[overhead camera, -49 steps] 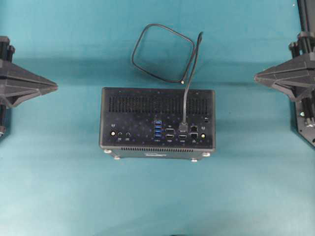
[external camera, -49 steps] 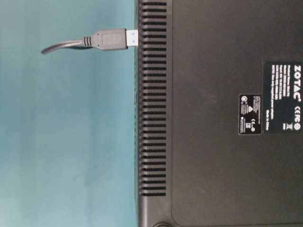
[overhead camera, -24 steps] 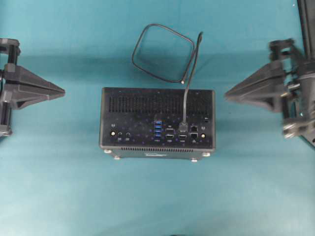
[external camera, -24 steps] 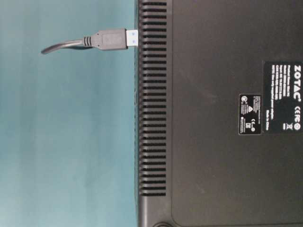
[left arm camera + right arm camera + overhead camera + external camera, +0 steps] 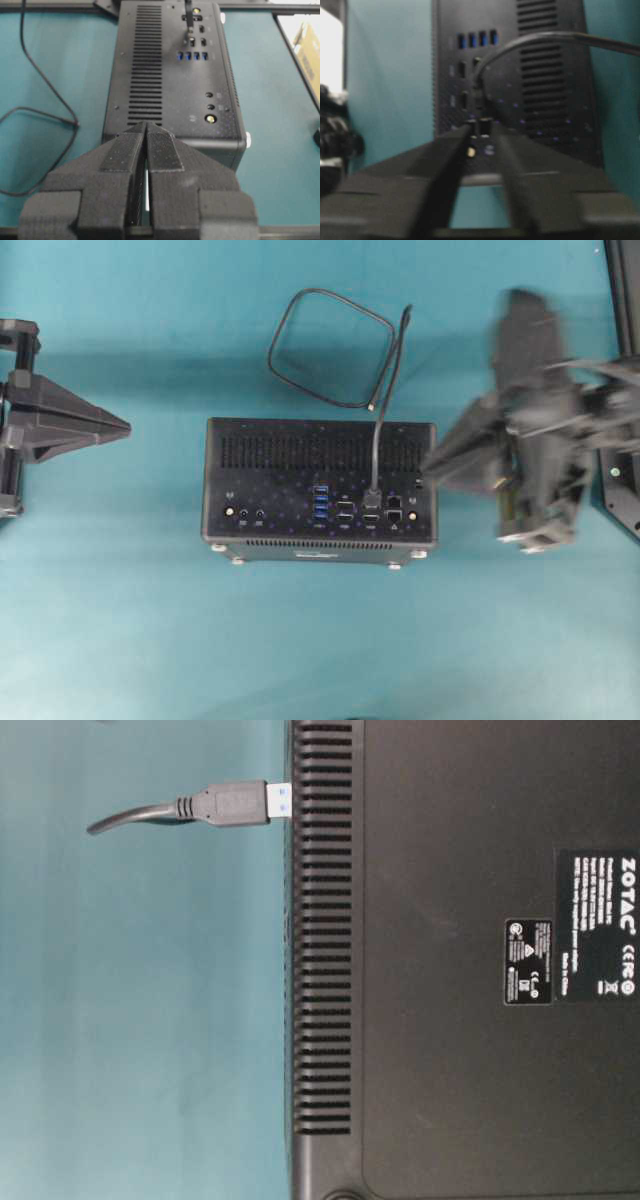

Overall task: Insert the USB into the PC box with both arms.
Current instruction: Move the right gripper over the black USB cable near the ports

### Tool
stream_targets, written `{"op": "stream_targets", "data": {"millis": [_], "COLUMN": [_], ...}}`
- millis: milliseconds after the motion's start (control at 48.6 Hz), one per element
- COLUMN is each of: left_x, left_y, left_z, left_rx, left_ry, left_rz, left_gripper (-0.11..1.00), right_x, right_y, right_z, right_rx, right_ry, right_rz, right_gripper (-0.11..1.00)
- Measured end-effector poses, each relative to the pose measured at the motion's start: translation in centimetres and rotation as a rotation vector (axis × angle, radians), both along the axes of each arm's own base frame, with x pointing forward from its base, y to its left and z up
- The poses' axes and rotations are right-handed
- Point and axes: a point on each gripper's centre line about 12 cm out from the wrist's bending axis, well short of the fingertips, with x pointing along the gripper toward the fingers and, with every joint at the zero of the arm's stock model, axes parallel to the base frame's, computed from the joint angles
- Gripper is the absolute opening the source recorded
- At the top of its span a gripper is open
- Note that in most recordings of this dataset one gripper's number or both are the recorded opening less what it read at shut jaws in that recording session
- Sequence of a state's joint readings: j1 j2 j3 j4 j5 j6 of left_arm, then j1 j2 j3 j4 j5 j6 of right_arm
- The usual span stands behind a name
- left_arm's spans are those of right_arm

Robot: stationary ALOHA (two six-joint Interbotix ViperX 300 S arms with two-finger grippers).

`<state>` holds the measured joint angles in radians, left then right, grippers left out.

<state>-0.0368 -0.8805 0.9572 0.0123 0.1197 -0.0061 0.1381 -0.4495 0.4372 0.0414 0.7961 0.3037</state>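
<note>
Now, take the PC box [image 5: 320,490] as your landmark: it sits mid-way on the teal surface [image 5: 150,640], port face up toward the overhead camera. The USB [image 5: 372,498] is plugged into a socket just right of the row of blue ports [image 5: 320,506], and its thin black cable runs up over the vent slots, off the box's far edge, and curls into a loop on the surface beyond it. In the table-level view the plug [image 5: 235,803] stands out from the box's face with a sliver of blue showing at the socket.

Your left claw [image 5: 128,427] sits to the left of the box, well apart from it, tips aimed at its side; its fingers [image 5: 125,150] are pressed together with nothing between them. Your right claw [image 5: 428,462] is at the box's right edge, blurred in the overhead view, its tips over the corner near the sockets and just right of the plug. Its fingers [image 5: 445,165] are spread apart (a clear gap shows in the wrist view) and hold nothing; the plug lies just ahead of them.
</note>
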Motion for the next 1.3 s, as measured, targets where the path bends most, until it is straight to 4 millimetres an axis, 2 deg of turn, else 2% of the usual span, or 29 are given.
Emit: {"op": "stream_targets", "data": {"millis": [103, 185, 412, 556, 885, 1297], "left_x": [0.0, 0.0, 0.0, 0.0, 0.0, -0.2], "left_y": [0.0, 0.0, 0.0, 0.0, 0.0, 0.0], "left_z": [0.0, 0.0, 0.0, 0.0, 0.0, 0.3], "left_rx": [0.0, 0.0, 0.0, 0.0, 0.0, -0.002], "left_ry": [0.0, 0.0, 0.002, 0.002, 0.002, -0.012], "left_rz": [0.0, 0.0, 0.0, 0.0, 0.0, 0.0], "left_gripper": [0.0, 0.0, 0.0, 0.0, 0.0, 0.0], "right_x": [0.9, 1.5, 3.5, 4.2, 5.1, 5.6], "right_y": [0.1, -0.1, -0.1, 0.0, 0.1, 0.1], "right_z": [0.4, 0.4, -0.1, -1.2, -2.5, -3.1], "right_rx": [0.002, -0.002, -0.016, -0.028, -0.037, -0.04], "right_ry": [0.06, 0.096, 0.152, 0.204, 0.254, 0.269], "right_rz": [-0.011, -0.021, -0.025, -0.024, -0.023, -0.022], "right_gripper": [0.74, 0.85, 0.84, 0.84, 0.84, 0.82]}}
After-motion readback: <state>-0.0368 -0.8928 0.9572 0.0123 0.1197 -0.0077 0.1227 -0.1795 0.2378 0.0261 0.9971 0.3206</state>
